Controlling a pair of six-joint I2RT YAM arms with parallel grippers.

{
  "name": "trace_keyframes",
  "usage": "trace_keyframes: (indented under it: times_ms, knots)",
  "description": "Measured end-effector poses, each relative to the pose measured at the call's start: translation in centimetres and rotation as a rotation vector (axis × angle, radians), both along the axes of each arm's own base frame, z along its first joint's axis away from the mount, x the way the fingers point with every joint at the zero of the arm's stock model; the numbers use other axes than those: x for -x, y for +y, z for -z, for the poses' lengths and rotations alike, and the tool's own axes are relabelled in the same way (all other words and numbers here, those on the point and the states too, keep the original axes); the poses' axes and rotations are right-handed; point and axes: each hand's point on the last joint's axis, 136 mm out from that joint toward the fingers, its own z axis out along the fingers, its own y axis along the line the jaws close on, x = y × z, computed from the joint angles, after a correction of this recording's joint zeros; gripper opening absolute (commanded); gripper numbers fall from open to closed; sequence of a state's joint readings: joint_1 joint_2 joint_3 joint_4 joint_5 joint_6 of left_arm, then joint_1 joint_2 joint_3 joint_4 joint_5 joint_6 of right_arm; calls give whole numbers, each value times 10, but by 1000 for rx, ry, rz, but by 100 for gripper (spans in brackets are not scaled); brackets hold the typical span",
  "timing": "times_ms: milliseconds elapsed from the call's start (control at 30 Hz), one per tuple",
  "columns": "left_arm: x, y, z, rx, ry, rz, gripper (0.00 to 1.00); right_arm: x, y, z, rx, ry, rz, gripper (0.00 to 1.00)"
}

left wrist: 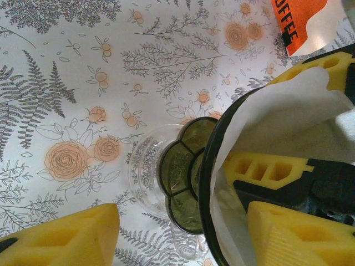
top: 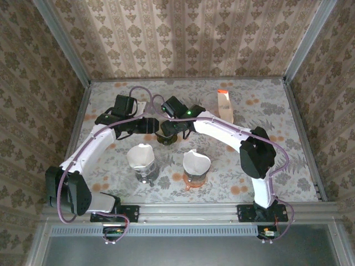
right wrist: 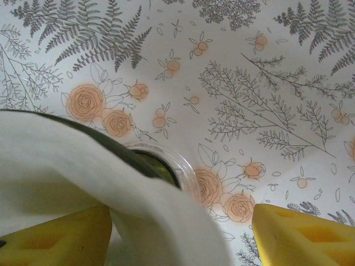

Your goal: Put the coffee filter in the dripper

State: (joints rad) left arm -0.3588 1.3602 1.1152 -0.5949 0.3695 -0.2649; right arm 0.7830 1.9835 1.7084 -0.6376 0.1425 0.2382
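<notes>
A robot test booth dressed as a home: damask wallpaper (top: pixel 188 33) on three walls framed by bare metal posts (top: pixel 61 39), a floral cloth over the counter (top: pixel 266 111), and two arms (top: pixel 222 128) bolted to an aluminium rail (top: pixel 188 211).

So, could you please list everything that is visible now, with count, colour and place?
dark green dripper with clear base: one, table centre, between both tools
white paper coffee filter: one, white, in that dripper
other drippers holding white filters: two, nearer the arm bases, one left, one right
coffee bag: one, white with orange top, far side, right of centre
floral table: one, pale with orange roses
left tool: one, yellow fingers, open, astride the dripper's rim
right tool: one, yellow fingers, open, filter draped over one finger
</notes>
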Motion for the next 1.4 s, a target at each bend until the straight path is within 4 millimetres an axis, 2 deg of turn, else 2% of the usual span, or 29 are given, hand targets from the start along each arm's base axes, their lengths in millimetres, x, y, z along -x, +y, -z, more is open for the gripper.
trace_keyframes:
  times_ms: [467, 667, 767, 1000, 1100, 1400]
  knots:
    - [0, 0, 0, 1, 4, -3, 45, -2, 1, 1, -1, 1, 3, 70]
    - [1, 0, 1, 0, 6, -3, 42, -2, 0, -2, -2, -6, 7, 73]
    - [0, 0, 1, 0, 8, -3, 41, -3, -2, -12, -15, -22, 12, 73]
    - [0, -1, 7, -4, 24, -1, 40, 0, -8, -62, -88, -105, 22, 74]
    - [0, -1, 7, -4, 24, 0, 40, 2, -16, -77, -111, -139, 40, 74]
    - [0, -1, 7, -4, 25, -1, 40, 12, -40, -77, -117, -156, 91, 71]
